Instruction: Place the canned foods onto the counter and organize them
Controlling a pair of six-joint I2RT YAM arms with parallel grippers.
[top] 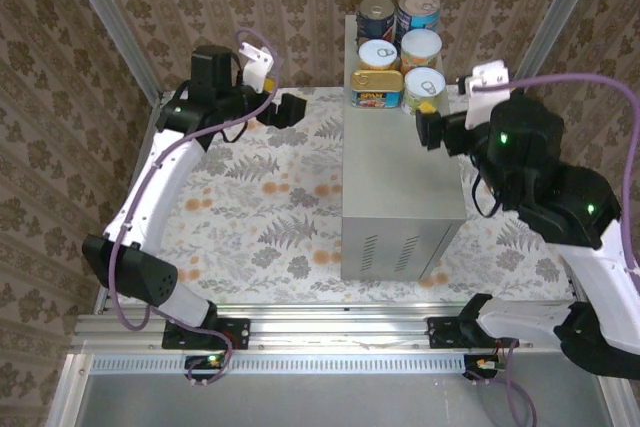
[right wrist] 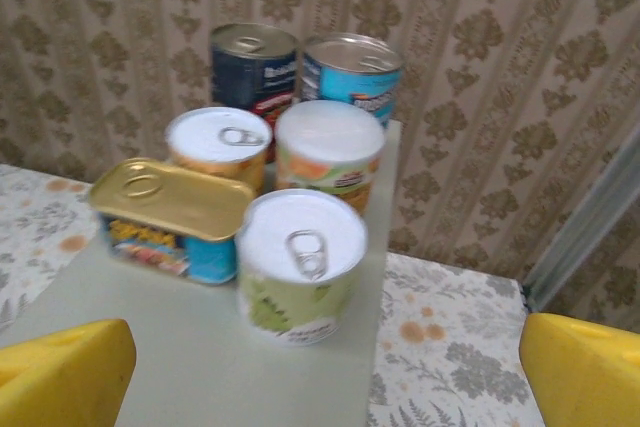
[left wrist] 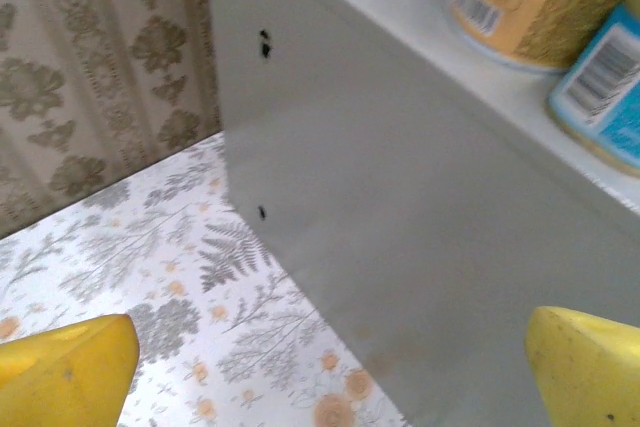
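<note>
The six canned foods stand together on the far end of the tall light grey metal box table, in three rows of two. At the back are a dark blue round can and a light blue round can. In the middle are a small orange round can with a pull-tab lid and an orange-and-green labelled round can. Nearest are a flat rectangular gold tin and a green-labelled round can with a ring pull, just beside each other. The near half of the table top is bare, and vent slots show on its near side.

The right gripper hangs over the table's right edge near the green-labelled can, not touching it. Its yellow pads are spread wide, with nothing held. The left gripper is left of the table over the floral-patterned floor. It faces the table's side wall, released and empty.
</note>
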